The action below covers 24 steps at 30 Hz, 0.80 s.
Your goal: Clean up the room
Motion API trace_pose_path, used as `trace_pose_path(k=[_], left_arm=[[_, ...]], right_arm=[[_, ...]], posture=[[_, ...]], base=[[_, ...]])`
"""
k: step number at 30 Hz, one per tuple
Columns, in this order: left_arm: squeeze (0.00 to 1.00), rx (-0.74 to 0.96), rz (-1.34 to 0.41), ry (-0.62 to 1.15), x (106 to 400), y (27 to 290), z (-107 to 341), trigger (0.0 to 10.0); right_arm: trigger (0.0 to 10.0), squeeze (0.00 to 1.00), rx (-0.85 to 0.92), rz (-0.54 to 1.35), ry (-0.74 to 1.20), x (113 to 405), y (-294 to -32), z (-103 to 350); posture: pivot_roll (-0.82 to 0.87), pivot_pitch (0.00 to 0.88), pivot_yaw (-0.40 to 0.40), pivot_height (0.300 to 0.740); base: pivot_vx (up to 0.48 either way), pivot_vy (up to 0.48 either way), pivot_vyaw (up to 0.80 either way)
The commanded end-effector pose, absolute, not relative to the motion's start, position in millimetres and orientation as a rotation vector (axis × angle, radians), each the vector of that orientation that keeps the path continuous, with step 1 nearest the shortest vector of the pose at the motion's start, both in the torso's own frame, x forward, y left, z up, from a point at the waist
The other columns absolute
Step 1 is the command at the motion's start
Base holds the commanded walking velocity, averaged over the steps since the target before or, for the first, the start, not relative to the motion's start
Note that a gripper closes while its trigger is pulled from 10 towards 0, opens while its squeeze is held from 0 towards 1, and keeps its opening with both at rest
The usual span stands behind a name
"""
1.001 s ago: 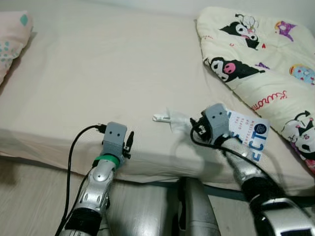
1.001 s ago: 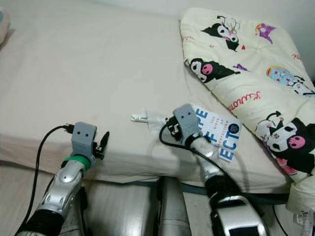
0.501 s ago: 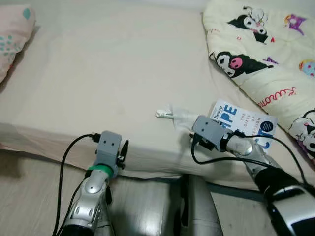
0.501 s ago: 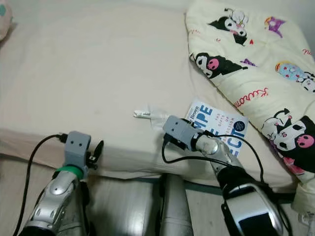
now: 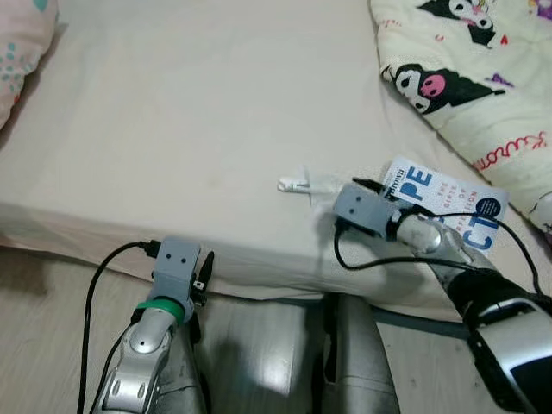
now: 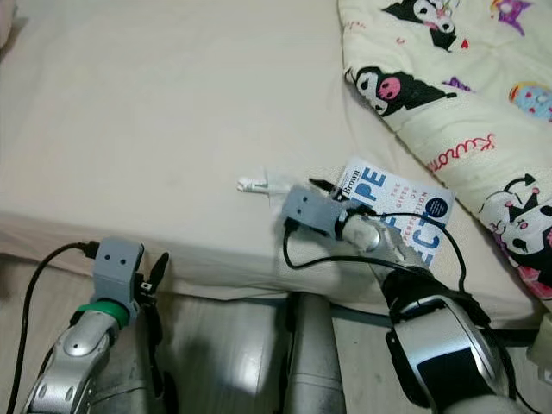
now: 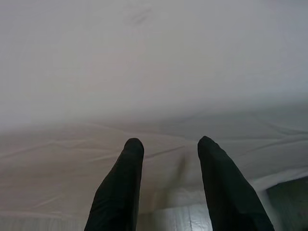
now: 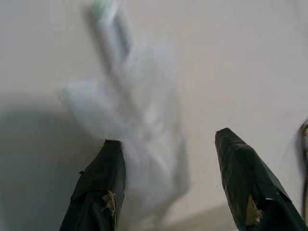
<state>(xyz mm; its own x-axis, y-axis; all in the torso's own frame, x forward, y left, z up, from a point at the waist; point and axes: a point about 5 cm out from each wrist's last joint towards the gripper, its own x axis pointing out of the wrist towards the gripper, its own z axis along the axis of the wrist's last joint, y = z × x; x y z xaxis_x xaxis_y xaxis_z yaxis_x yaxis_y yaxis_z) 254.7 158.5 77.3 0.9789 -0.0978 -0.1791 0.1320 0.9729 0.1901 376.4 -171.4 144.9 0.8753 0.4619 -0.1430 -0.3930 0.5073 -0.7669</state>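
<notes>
- Wrapper (image 5: 304, 183) lies on the bed (image 5: 198, 129), near the front edge, just beside the book (image 5: 444, 203).
- Right gripper (image 8: 168, 159) is over it, jaws wide, empty.
- Left gripper (image 7: 168, 144) is low by the mattress side, jaws apart, idle.
- I'd expect thin, crinkly, light plastic; pinch the bunched middle, not the stiff end.

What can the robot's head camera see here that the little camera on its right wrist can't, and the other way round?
The left eye view takes in the wide scene: the bed, the cartoon-print blanket, the blue and white book, a pillow corner, the floor, and both silver arms, the left gripper low by the mattress edge. The right wrist view gives the close detail: the right gripper open, its fingers straddling a crumpled clear plastic wrapper. Both show that wrapper lying on the sheet.
</notes>
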Motion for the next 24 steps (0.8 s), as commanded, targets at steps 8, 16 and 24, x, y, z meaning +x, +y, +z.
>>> trace_pose_path(k=[8,16,24], left_arm=[[0.0,0.212,-0.106,0.212,245.0,161.4,75.2,10.0],[0.0,0.21,-0.085,0.229,233.6,165.3,76.2,10.0],[0.0,0.205,-0.048,0.275,210.6,170.4,74.5,10.0]], right_arm=[[10.0,0.0,-0.889,0.492,-0.018,378.1,-174.5,138.8],[10.0,0.0,-0.789,0.519,0.15,373.6,-184.8,121.3],[6.9,0.0,-0.848,0.499,0.125,376.1,-190.9,128.9]], posture=[[0.2,0.236,-0.01,0.501],[0.23,0.265,-0.019,0.501],[0.26,0.314,-0.027,0.501]], base=[[0.0,0.0,0.0],[0.0,0.0,0.0],[0.0,0.0,0.0]])
